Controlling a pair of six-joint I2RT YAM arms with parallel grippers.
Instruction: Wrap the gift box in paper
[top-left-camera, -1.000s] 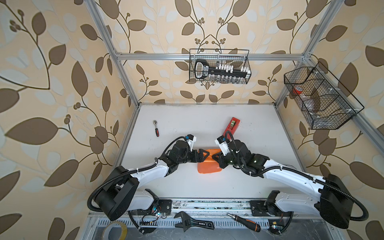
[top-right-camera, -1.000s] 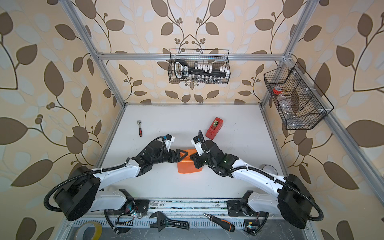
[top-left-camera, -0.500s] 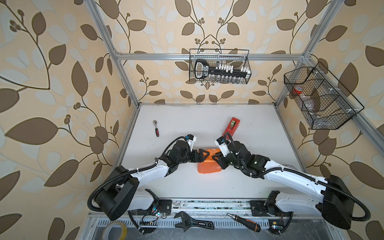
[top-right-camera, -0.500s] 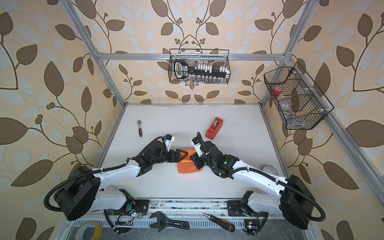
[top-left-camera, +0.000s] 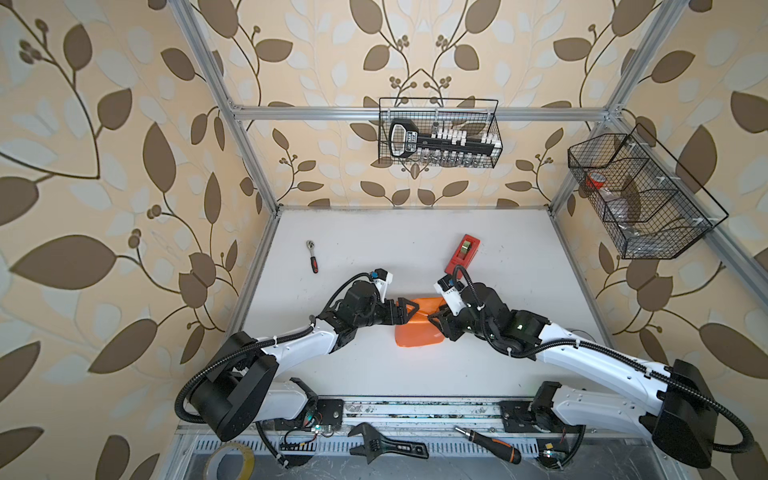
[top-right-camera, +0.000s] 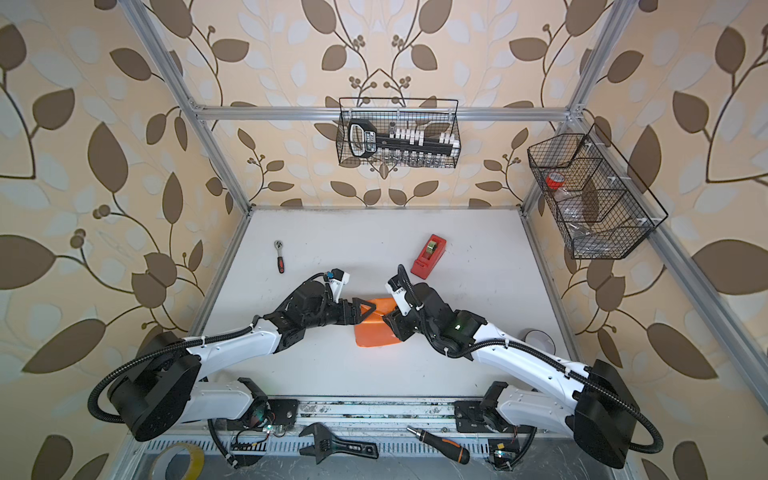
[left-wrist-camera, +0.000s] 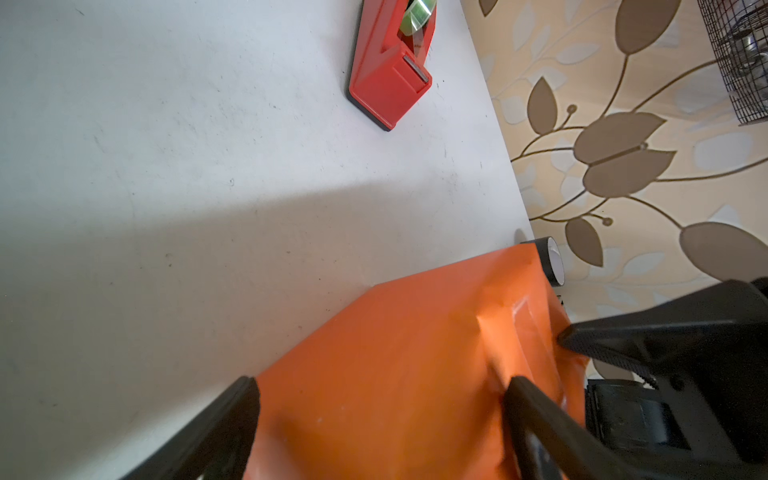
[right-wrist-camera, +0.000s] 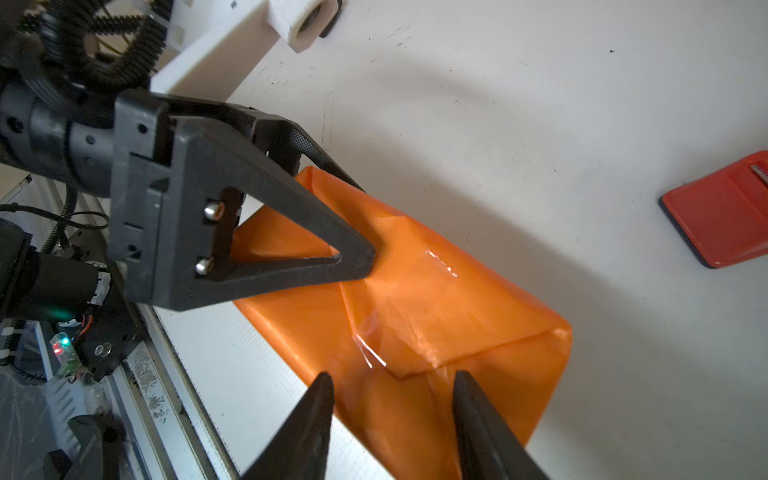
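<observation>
The gift box is hidden inside the paper (top-left-camera: 415, 337) (top-right-camera: 374, 333), which lies orange side out as a folded parcel at the table's middle. Clear tape glints along its seam (right-wrist-camera: 436, 299). My left gripper (top-left-camera: 409, 313) (left-wrist-camera: 382, 386) stands open at the parcel's left end. One fingertip (right-wrist-camera: 357, 259) rests on the top fold and the other sits at the far edge. My right gripper (top-left-camera: 436, 322) (right-wrist-camera: 393, 377) is open over the right end, with folded paper showing between its jaws and neither finger closed on it.
A red tape dispenser (top-left-camera: 463, 255) (left-wrist-camera: 390, 70) sits just behind my right wrist. A small ratchet (top-left-camera: 311, 255) lies at the back left and a dark tape roll (top-right-camera: 539, 340) at the right edge. Wrench (top-left-camera: 386, 446), screwdriver (top-left-camera: 488, 444) and yellow tape (top-left-camera: 230, 461) lie along the front rail.
My right gripper's jaws have spread apart at the parcel's right end. The left gripper and the parcel have stayed where they were.
</observation>
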